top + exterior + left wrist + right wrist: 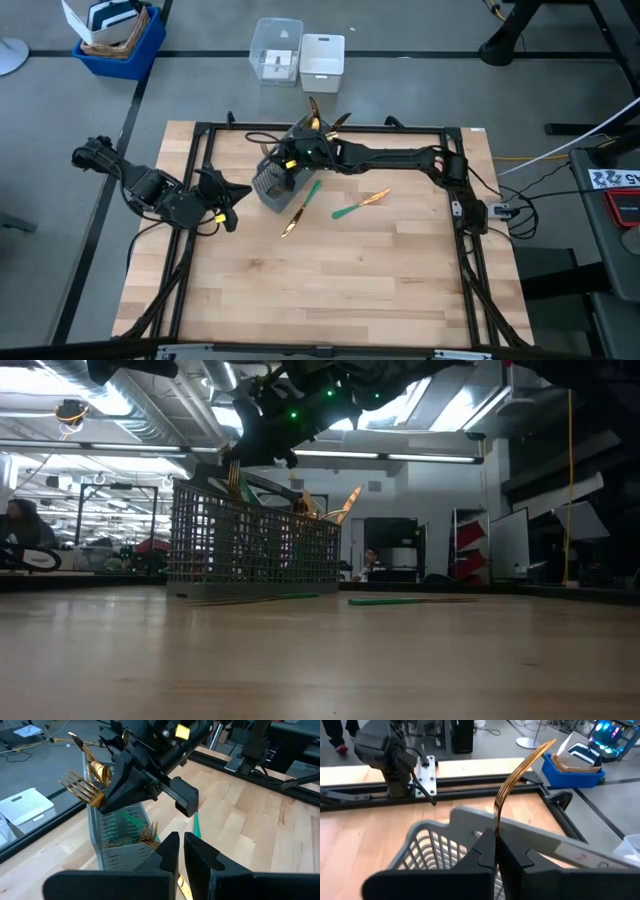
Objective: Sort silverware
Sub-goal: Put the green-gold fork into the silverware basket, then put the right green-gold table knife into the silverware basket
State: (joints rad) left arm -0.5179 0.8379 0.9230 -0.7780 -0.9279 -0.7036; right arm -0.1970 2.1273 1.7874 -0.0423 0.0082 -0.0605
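The grey mesh caddy (270, 183) stands on the table left of centre, and gold fork and spoon heads (318, 122) stick out of its far side. In the left wrist view, forks (82, 791) and a spoon (97, 770) fan out above the caddy (117, 837). Two teal-handled pieces lie flat on the wood: one (300, 208) beside the caddy, one (360, 205) further right. My right gripper (292, 157) hovers over the caddy, shut on a gold piece. My left gripper (235, 196) waits to the caddy's left, shut and holding nothing. My right gripper pinches a thin gold metal part of one piece of silverware (496, 825) between its two fingers, coming from above over the caddy (435, 845). The gold strip curves up past the fingers to its free end (547, 744). The fingers hide its lower part.
A black frame (330, 128) borders the table. There is bare wood (330, 280) on the near half. Beyond the far edge, on the floor, are clear and white bins (300, 55) and a blue crate (120, 40). People show in the room behind (372, 560).
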